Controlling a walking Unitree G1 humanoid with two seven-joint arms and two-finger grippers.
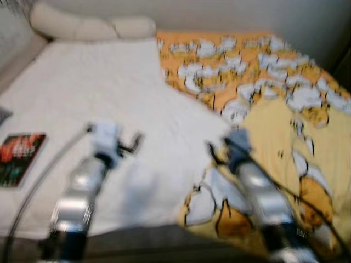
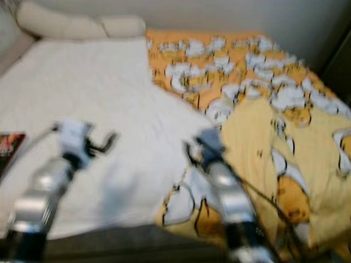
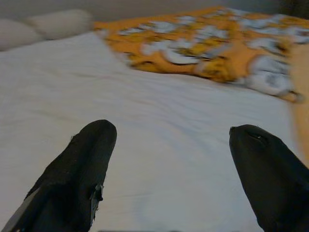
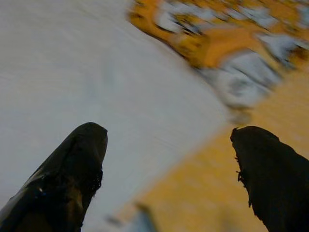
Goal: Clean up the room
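A book (image 1: pixel 19 158) with a red and dark cover is lying flat on the bed's (image 1: pixel 88 93) white sheet near the left edge, well apart from both arms; it looks like a stray thing that tidying would move off the bed, though the blur is hiding its title. Two pale pillows (image 1: pixel 90 26) are sitting end to end at the head of the bed against the wall, where they belong. The left gripper (image 3: pixel 171 145) is hovering above the bare sheet with its jaws spread wide and nothing between them; the left wrist view is looking along them over the plain white toward the pillows. It appears to be held out well above the bed and ready rather than reaching for anything yet. To its right, the quilt (image 1: pixel 274 98), orange and yellow with a white cartoon print, is covering the right part of the bed only, its edge running slantwise from near the pillows down toward the foot and leaving the sheet exposed, so the bed is reading as half made. The right gripper (image 4: pixel 169 145) is hanging just over that slanted edge, jaws likewise released and empty, with white sheet under one finger and yellow cloth under the other. That placement suggests the quilt's edge is the likely next grasp, to draw it leftward across the sheet. Both eye views are smeared, so finer detail cannot be told.
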